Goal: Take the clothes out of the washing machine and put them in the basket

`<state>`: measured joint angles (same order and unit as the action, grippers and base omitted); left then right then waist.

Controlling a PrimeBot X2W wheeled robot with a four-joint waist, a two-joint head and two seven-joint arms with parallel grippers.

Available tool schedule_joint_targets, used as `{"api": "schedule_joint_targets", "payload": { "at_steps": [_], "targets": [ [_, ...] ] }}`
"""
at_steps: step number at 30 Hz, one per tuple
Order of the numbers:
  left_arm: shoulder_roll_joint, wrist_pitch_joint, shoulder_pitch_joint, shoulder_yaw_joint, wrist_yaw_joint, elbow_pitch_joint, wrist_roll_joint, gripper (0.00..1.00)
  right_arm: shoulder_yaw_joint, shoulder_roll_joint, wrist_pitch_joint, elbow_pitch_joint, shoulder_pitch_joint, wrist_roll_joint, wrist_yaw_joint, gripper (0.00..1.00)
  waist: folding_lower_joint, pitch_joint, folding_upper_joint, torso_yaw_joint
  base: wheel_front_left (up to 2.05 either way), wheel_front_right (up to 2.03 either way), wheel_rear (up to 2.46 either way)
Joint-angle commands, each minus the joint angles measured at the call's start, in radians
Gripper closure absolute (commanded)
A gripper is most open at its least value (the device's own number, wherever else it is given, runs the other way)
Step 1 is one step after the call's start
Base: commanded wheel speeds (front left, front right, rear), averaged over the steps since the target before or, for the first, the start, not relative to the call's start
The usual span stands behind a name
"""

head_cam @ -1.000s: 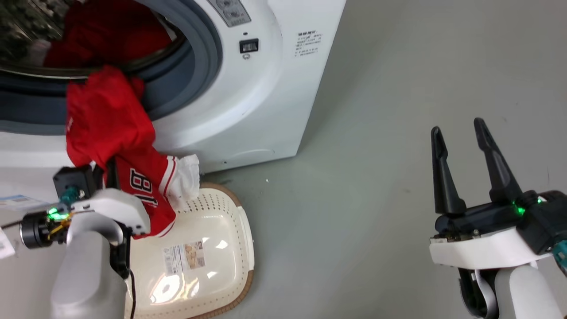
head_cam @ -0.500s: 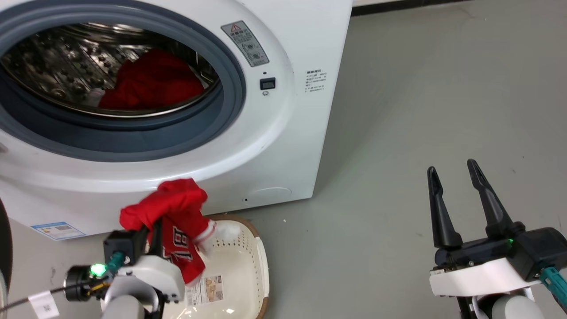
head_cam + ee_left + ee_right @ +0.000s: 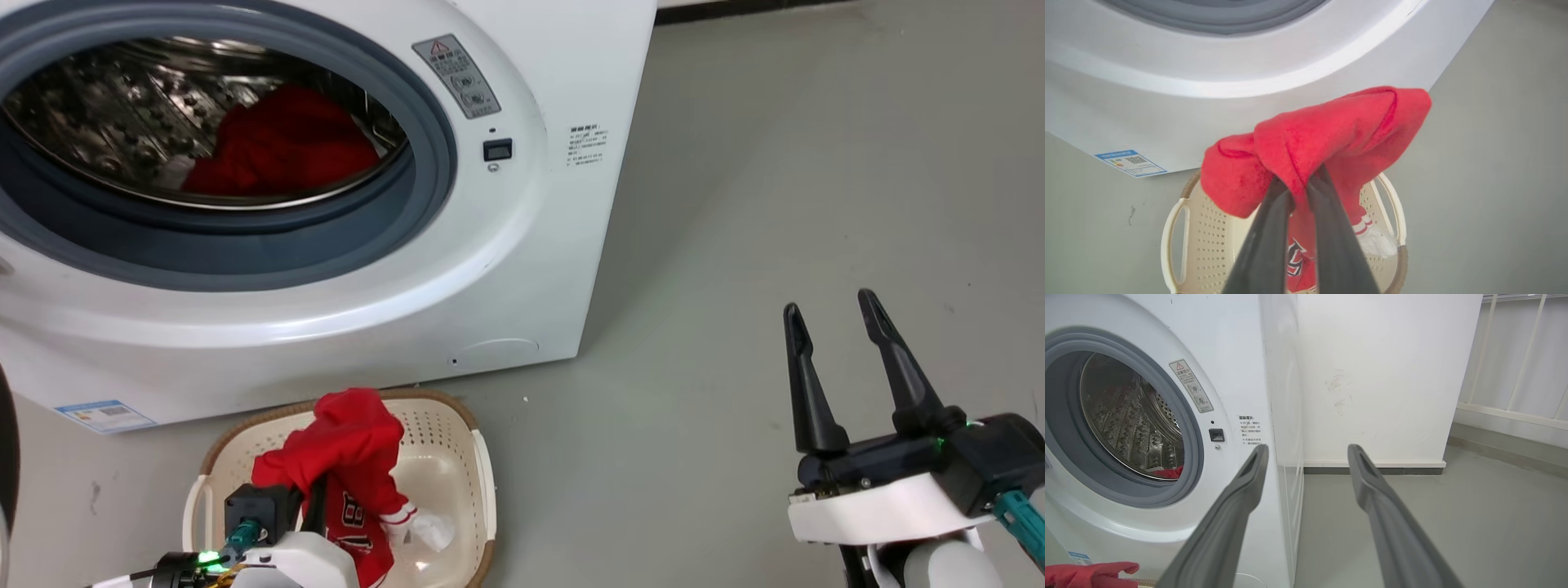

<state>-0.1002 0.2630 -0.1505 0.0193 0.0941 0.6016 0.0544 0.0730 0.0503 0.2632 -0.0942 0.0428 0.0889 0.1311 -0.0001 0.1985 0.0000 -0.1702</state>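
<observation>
Jersey [image 3: 351,445] pinched by left tool [image 3: 1300,179] over basket [image 3: 485,474], lower left, unreleased; more red cloth [image 3: 277,147] in washer [image 3: 522,245]; right tool [image 3: 828,302] spread, idle.

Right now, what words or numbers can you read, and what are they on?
"BU": on the red jersey, partly folded, so not certain.
Warning triangle sign: on the grey sticker on the washer; its words are too small.
Black print on the washer front: too small to read.
Blue label low on the washer, with a square code: too small.
</observation>
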Motion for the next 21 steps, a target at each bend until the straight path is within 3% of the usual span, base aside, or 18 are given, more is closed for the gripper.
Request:
{"api": "schedule_joint_targets", "payload": {
  "at_steps": [1,21],
  "targets": [
    [-0.003,0.003,-0.023,0.001,-0.003,0.02,-0.004,1.0,0.003,0.0,0.002,-0.006,0.02,0.006,-0.001,0.0,0.0001,0.028,0.0,-0.008,0.0,0.0,0.0],
    [-0.098,0.003,-0.382,-0.046,-0.003,0.488,-0.049,1.0,0.022,0.0,0.002,-0.065,0.216,0.042,-0.001,0.0,0.0001,0.403,0.0,-0.05,0.0,0.0,0.0]
  ]
}}
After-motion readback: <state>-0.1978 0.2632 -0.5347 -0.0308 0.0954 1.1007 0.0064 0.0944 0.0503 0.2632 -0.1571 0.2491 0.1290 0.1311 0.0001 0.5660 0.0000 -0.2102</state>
